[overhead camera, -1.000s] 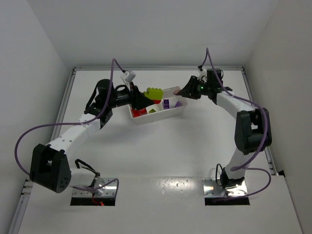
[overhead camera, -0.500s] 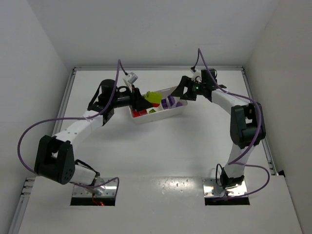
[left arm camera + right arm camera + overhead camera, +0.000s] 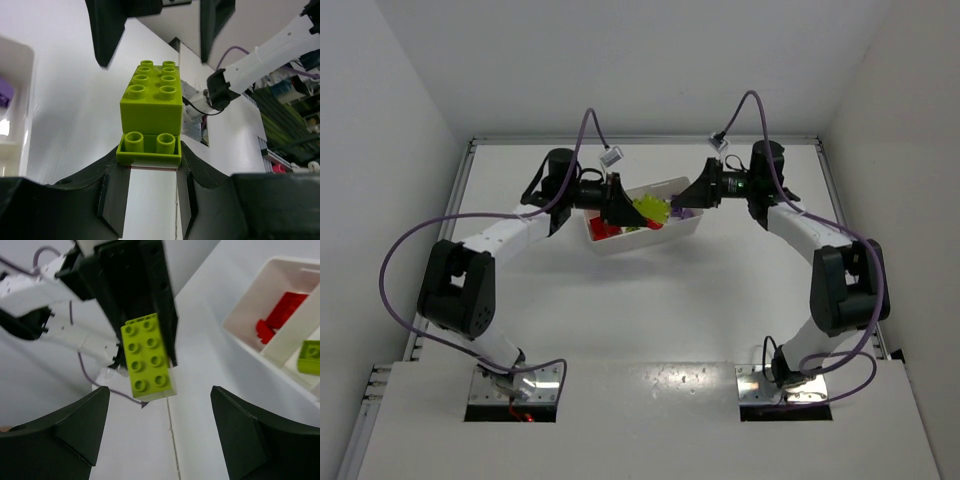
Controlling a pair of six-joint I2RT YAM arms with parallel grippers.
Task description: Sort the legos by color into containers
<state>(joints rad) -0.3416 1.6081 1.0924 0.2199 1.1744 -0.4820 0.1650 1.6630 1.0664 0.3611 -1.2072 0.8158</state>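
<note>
Two arms meet head-on above the white tray (image 3: pixel 660 238): the left arm (image 3: pixel 510 232) stretched in from the left, the right arm (image 3: pixel 800 225) from the right, both forearms nearly level. The left pincer (image 3: pixel 628 205) is clenched on a yellow-green brick stack (image 3: pixel 151 120), held in the air over the tray. The right pincer (image 3: pixel 159 390) faces it, jaws spread wide and grasping nothing. The stack lies straight ahead of those jaws, its long axis seemingly running from one pincer toward the other, free end nearest the right arm. Red bricks (image 3: pixel 277 315) lie in an end compartment.
</note>
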